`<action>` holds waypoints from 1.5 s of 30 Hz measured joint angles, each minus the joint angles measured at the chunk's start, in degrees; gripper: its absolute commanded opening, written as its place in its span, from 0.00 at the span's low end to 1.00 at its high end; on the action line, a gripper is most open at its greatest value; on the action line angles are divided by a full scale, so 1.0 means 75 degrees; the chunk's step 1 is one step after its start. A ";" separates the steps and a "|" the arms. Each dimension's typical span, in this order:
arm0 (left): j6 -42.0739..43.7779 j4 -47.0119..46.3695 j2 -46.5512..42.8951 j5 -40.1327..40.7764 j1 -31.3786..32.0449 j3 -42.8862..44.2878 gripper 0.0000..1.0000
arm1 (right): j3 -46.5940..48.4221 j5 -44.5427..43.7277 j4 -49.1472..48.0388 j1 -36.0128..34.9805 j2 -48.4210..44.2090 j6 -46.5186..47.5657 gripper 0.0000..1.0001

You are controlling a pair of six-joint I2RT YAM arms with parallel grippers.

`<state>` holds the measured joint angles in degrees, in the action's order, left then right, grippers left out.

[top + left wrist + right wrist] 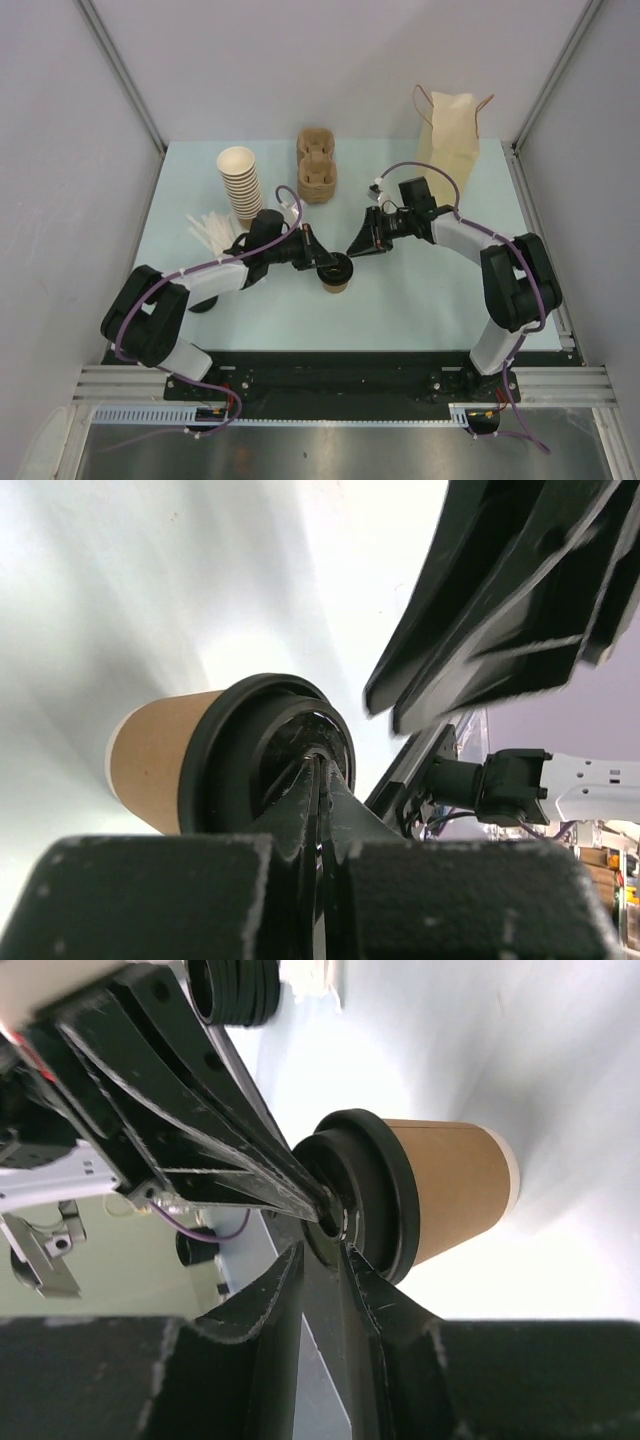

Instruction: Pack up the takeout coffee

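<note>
Coffee (336, 276) upright; I read left gripper (325, 263) pressed together, tips on lid (240, 740). Right gripper (352, 253) slightly parted, empty, just beside lid.

A robotics lab cell: white panels (320, 70) on aluminium framing (122, 75) enclose a pale tabletop (420, 310), with the left arm (215, 278) and right arm (465, 238) bolted to a black base plate (340, 375) at six o'clock.
</note>
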<state>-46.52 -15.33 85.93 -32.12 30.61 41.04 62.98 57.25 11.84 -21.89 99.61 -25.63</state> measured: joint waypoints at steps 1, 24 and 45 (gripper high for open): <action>0.0000 -0.0003 -0.0003 -0.0006 0.0023 0.0000 0.00 | -0.0003 -0.0003 0.0020 0.0064 -0.0076 -0.0050 0.26; -0.0108 0.0134 0.0213 -0.0085 0.0297 0.0213 0.00 | -0.0248 -0.0781 0.1032 -0.0073 0.0058 0.0224 0.20; -0.0146 0.0114 0.0393 -0.0207 0.0143 0.0283 0.00 | 0.0023 -0.0105 0.1055 0.0017 0.0737 0.0329 0.09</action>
<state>-47.62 -14.48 88.88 -33.67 31.68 43.16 63.16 56.47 19.75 -21.76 105.14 -23.16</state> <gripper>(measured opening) 0.004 0.129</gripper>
